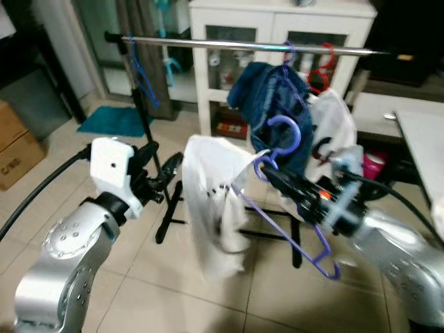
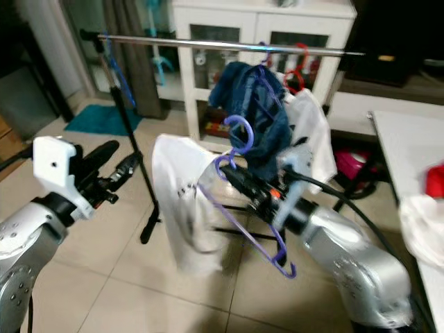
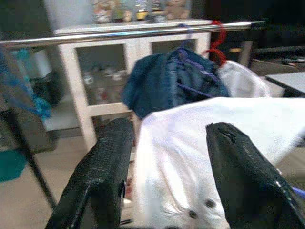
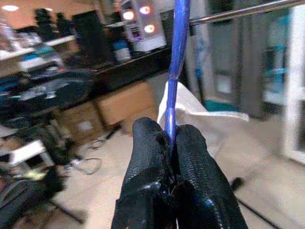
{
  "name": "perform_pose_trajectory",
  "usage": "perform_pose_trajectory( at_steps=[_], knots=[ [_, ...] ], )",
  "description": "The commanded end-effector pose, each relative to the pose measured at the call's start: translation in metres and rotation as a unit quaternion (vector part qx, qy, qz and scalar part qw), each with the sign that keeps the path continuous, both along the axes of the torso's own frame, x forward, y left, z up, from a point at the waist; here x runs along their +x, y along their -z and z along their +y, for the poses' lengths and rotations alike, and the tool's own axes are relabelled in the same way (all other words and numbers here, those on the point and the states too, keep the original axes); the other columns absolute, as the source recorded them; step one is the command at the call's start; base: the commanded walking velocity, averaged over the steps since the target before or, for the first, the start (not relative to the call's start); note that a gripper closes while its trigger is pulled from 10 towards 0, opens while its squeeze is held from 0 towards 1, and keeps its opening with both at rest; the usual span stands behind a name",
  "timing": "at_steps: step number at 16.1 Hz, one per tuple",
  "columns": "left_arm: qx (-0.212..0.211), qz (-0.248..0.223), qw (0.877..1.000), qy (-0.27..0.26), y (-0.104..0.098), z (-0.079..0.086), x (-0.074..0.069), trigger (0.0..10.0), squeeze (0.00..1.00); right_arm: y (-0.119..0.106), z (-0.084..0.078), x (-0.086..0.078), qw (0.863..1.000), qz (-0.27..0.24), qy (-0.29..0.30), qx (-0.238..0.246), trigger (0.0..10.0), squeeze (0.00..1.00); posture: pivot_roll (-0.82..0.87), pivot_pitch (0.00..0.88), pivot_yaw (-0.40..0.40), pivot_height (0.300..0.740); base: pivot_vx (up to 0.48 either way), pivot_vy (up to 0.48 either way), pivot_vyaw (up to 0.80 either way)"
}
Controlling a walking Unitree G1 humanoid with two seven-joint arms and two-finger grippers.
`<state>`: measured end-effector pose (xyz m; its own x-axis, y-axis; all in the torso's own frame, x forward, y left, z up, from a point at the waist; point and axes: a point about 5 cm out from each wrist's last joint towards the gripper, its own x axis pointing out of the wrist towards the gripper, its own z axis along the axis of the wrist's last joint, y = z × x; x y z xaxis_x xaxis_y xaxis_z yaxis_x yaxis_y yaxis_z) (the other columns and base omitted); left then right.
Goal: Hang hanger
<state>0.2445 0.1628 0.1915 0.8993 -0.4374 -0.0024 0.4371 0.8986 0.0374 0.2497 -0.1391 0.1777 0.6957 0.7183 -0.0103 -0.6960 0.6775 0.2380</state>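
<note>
Purple hanger (image 1: 291,208) carrying a white shirt (image 1: 211,201) sits mid-frame, its wire pinched in the closed right hand (image 1: 267,172), hook still below the chrome rail (image 1: 229,44); hanging remains undone. Left hand (image 1: 163,166), lower left, is open, empty.

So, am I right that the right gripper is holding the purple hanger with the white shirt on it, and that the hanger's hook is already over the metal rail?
Not quite: the hook is not on the metal rail yet. In the left eye view the right gripper holds the purple hanger with the white shirt well below the rail, its jaws shut on the hanger.
</note>
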Motion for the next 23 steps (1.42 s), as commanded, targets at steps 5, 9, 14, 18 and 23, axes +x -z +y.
perform_pose_trajectory(
  at_steps=[5,9,14,18,23],
  knots=[
    [0.105,-0.018,0.991,0.077,0.011,-0.023,0.010,10.0,0.74,-0.015,0.023,0.024,0.999,-0.031,0.026,0.001,10.0,0.00,-0.11,0.000,0.065,0.740,0.000,0.000,0.00],
    [0.202,-0.081,0.974,0.067,0.020,-0.030,0.032,10.0,0.00,-0.028,0.038,0.028,0.998,-0.033,-0.017,0.051,10.0,0.00,-0.12,0.000,0.050,0.740,0.000,0.000,0.00],
    [0.182,-0.138,0.970,0.079,0.013,-0.043,0.055,0.0,0.00,-0.033,0.040,0.026,0.997,-0.044,-0.029,0.061,10.0,0.00,-0.13,0.000,0.062,0.740,0.000,0.000,0.00],
    [0.185,-0.163,0.966,0.074,0.012,-0.042,0.063,0.0,0.00,-0.032,0.040,0.025,0.997,-0.045,-0.027,0.063,10.0,0.00,-0.14,0.000,0.074,0.740,0.000,0.000,0.00],
    [0.185,-0.168,0.966,0.067,0.016,-0.038,0.063,0.0,0.00,-0.029,0.040,0.025,0.997,-0.039,-0.021,0.066,10.0,0.00,-0.13,0.000,0.068,0.740,0.000,0.000,0.00]
  ],
)
